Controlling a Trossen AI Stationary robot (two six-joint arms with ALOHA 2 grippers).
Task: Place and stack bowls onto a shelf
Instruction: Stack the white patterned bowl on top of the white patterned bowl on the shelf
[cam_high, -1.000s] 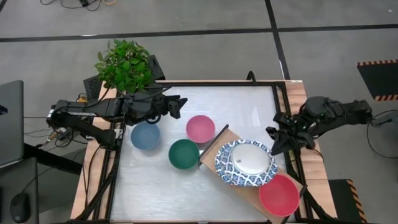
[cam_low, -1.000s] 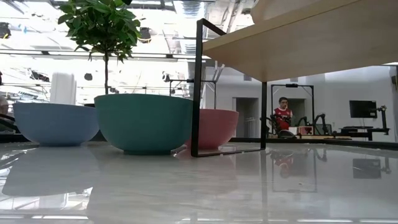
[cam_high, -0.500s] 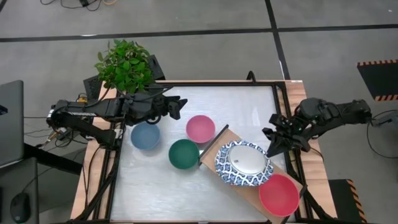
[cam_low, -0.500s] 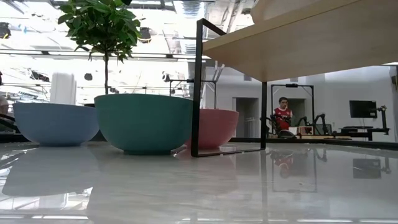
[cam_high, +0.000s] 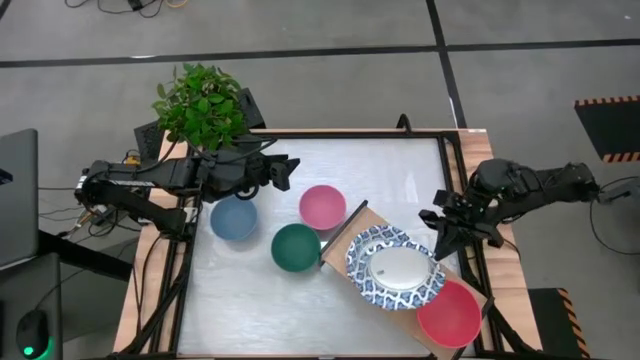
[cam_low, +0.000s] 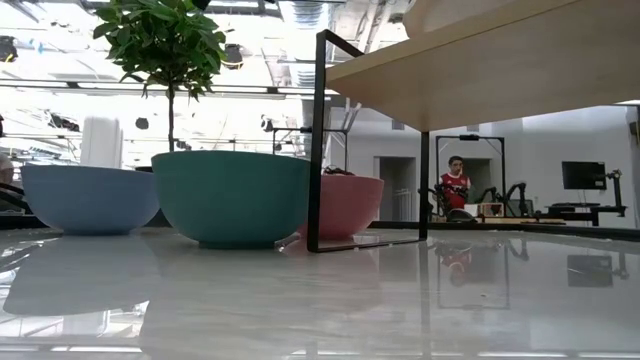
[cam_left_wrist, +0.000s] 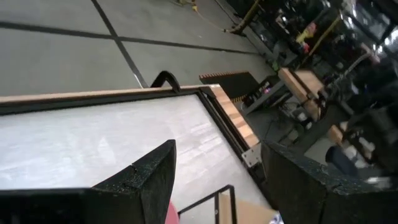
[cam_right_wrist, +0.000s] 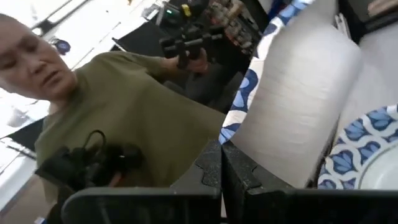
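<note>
We are holding our right gripper (cam_high: 440, 232), jaws closed on a patterned bowl's rim, beside the patterned bowls (cam_high: 397, 268) stacked on the shelf (cam_high: 345, 229). They look thin, light and bendable, best pinched at the rim. We are counting one red bowl (cam_high: 449, 313) there, and three bowls (cam_high: 295, 247) on the surface. Our left gripper (cam_high: 284, 170), jaws parted and empty, is waiting.

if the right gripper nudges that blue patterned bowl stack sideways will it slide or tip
Probably slide: the patterned bowl stack is wide and low on the flat shelf. The nested bowls may shift against each other. They look like disposable paper, so likely light and not chip-prone. The right gripper sits at its rim.
</note>
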